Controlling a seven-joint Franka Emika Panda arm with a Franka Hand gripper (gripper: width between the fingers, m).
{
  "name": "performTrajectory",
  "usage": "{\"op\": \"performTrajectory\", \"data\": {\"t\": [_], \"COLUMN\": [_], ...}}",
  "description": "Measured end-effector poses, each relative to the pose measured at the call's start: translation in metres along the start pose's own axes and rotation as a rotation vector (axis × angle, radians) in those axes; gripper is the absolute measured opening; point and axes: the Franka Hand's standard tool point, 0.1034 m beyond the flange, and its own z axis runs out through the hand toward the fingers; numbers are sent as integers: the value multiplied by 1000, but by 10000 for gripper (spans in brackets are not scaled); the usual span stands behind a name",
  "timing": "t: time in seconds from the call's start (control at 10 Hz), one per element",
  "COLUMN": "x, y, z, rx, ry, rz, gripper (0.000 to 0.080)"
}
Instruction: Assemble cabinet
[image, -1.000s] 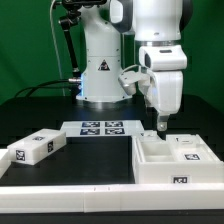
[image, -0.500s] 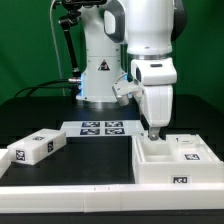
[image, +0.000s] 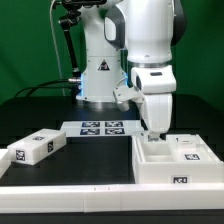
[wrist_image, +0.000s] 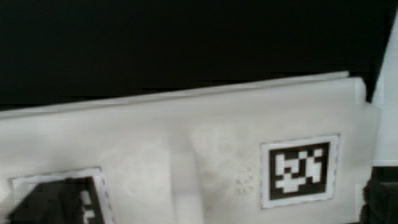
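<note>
The cabinet (image: 172, 162), a large white box with recessed tagged panels, lies at the exterior view's right near the table's front. My gripper (image: 152, 131) points down just above its back left corner, touching nothing. It looks open and empty. In the wrist view the cabinet's white surface (wrist_image: 178, 150) fills the lower part, with one square tag (wrist_image: 299, 172) close below the gripper and a dark fingertip (wrist_image: 379, 205) at the edge. A loose white tagged block (image: 35, 148) lies at the exterior view's left.
The marker board (image: 100, 127) lies flat on the black table behind the parts. The white robot base (image: 100, 70) with a triangle sticker stands at the back. A white raised edge (image: 70, 195) runs along the table's front.
The arm has moved mainly down, to just above the cabinet's back left corner. The parts have not moved.
</note>
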Motion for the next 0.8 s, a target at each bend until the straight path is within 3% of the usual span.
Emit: {"op": "performTrajectory", "data": {"t": [0.1, 0.2, 0.5, 0.6, 0.7, 0.8], "x": [0, 0, 0, -1, 0, 0], "y": [0, -1, -2, -3, -1, -1], "z": [0, 1, 4, 4, 2, 2], "rx": [1, 3, 9, 9, 3, 2], "ry": [0, 1, 2, 2, 2, 2], "rz": [2, 2, 4, 4, 4, 4], "gripper": [668, 668, 214, 214, 73, 73]}}
